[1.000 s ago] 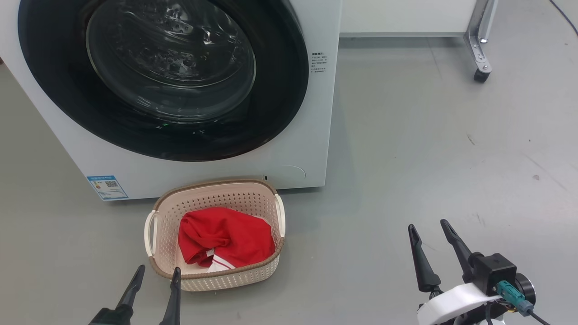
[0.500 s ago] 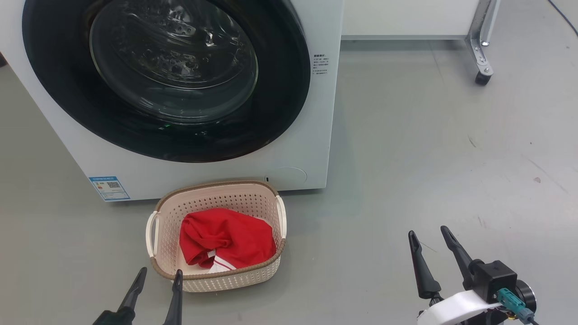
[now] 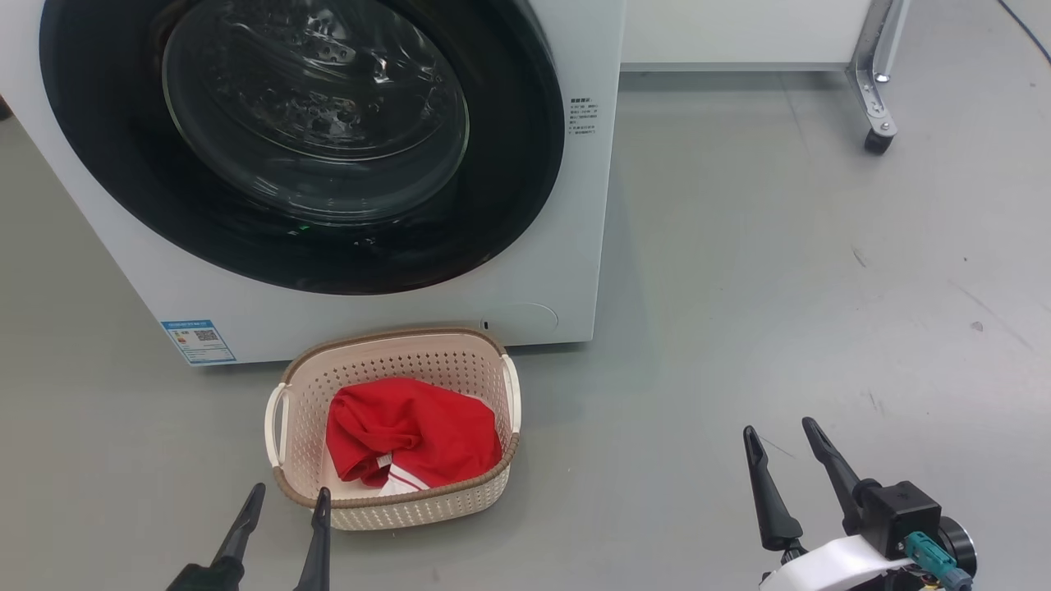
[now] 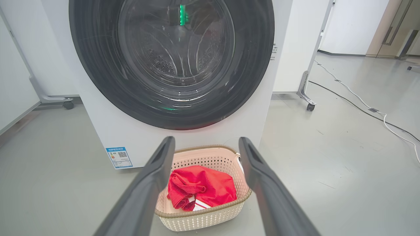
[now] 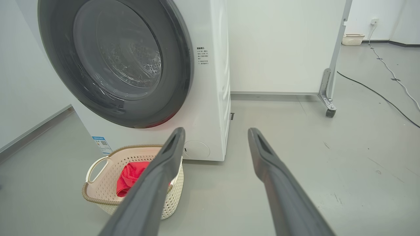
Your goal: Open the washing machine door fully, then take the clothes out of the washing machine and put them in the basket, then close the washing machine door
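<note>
The white washing machine [image 3: 566, 271] stands ahead with its round black-rimmed door [image 3: 509, 164] shut flat against the front. On the floor just before it sits the cream basket [image 3: 386, 361], and the red clothes [image 3: 410, 439] with white trim lie inside it. My left gripper [image 3: 289, 497] is open and empty at the basket's near left corner. My right gripper [image 3: 780, 431] hovers open and empty over bare floor well to the basket's right. From the left wrist I see the basket [image 4: 203, 155], the clothes [image 4: 201, 186] and the door [image 4: 252, 72] between the fingers [image 4: 154, 177].
A white panel on a castor leg [image 3: 874, 123] stands behind the machine to the right. A cable [image 4: 354, 95] trails over the grey floor [image 3: 780, 271] farther right. A blue label [image 3: 197, 341] marks the machine's lower left front.
The view has shifted slightly, as from a camera move. The right gripper sits a little lower in the picture. Door, basket and clothes are unchanged.
</note>
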